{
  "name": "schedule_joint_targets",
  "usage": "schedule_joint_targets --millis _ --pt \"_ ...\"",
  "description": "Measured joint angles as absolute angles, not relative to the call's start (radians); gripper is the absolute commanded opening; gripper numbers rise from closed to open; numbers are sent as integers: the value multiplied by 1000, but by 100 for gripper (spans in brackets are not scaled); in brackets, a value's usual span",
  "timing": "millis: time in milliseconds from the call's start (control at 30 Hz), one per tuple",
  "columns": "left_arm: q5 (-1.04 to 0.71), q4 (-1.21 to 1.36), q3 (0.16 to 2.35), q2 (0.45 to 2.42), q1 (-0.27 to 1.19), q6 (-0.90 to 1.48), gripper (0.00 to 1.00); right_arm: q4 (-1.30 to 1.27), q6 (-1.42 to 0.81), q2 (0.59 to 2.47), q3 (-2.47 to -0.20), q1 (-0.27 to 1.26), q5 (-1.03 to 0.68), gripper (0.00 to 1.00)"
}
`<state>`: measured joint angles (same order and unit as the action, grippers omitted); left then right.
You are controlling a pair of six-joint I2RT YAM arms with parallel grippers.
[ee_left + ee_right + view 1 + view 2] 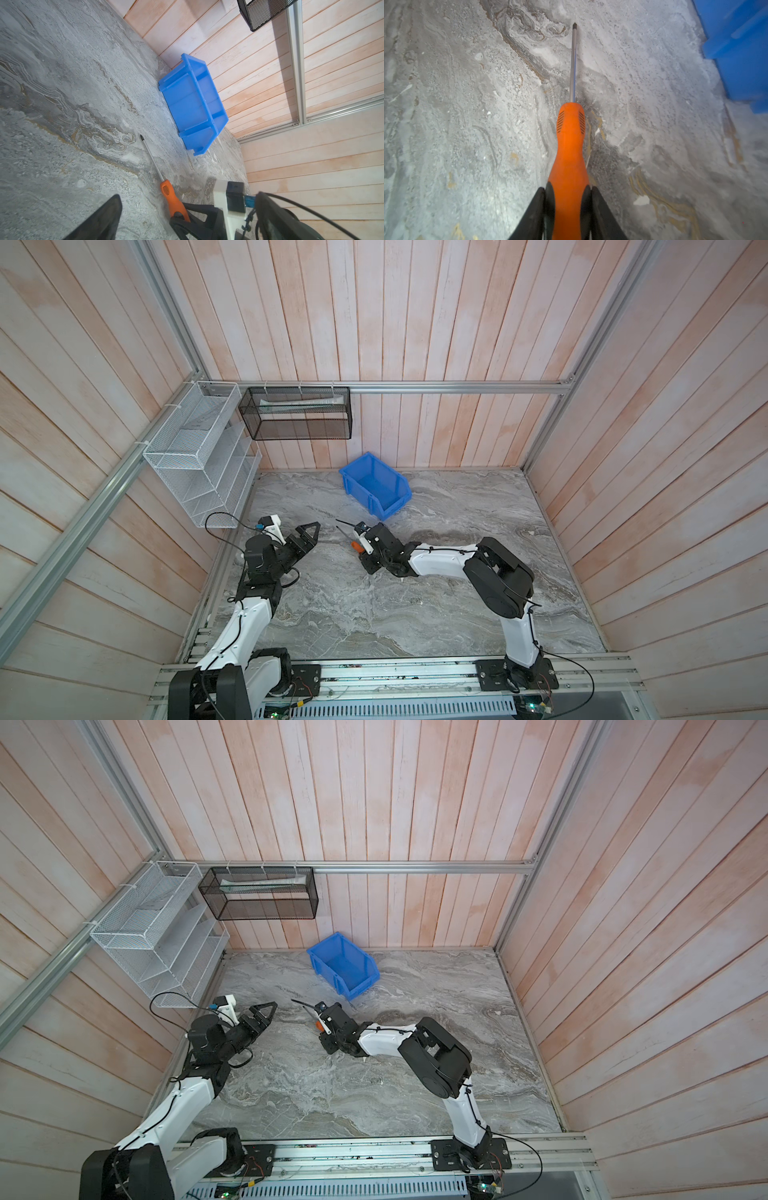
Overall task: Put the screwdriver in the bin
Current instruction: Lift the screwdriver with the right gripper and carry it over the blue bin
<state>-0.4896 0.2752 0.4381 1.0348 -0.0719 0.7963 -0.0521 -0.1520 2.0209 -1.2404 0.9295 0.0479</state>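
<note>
Screwdriver (569, 149) front and centre in the right wrist view, and the right gripper (568, 188) has it: both black fingers press against the fat rear of the orange handle, jaws narrowed down to the handle's width. The butt end is buried behind those fingers, out of sight. The shaft points straight away, dark tip out over the grey bench (415, 614). Whether the tool lies on the stone or sits a touch above it, I can't tell. In both top views the wrist camera mount covers most of it, leaving just a dab of orange and the thin shaft poking toward the back left. It's outside the bin (374, 487), near it on the side toward the front edge, not touching. The bin sits angled by the back edge of the bench, left of the middle; the right wrist view catches only a blurred blue slice of it. Over toward the left edge, the left gripper (316, 526) hangs over the bench, jaws spread wide and holding nothing, its fingers just dark blurs cut off in its own wrist view.
</note>
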Motion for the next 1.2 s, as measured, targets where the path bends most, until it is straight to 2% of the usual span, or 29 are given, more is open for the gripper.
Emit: schedule_joint_targets --millis 200,400,667,833,1033,1200 --pt "-488 275 439 1034 -54 787 100 -50 -84 1909 -1146 923 54 1" --pt "-467 278 476 1032 31 762 100 -49 -51 1761 -1124 887 43 1" --pt "-418 331 510 1041 194 704 100 -98 -127 1607 -1151 698 -28 1" --pt "-384 351 605 1140 267 669 100 -88 -227 1705 -1295 589 -46 1" --pt "-357 330 760 1283 278 624 100 -51 -295 1912 -1515 571 -100 1" --pt "-346 330 775 1315 279 627 100 -23 -384 2033 -1593 545 -181 3"
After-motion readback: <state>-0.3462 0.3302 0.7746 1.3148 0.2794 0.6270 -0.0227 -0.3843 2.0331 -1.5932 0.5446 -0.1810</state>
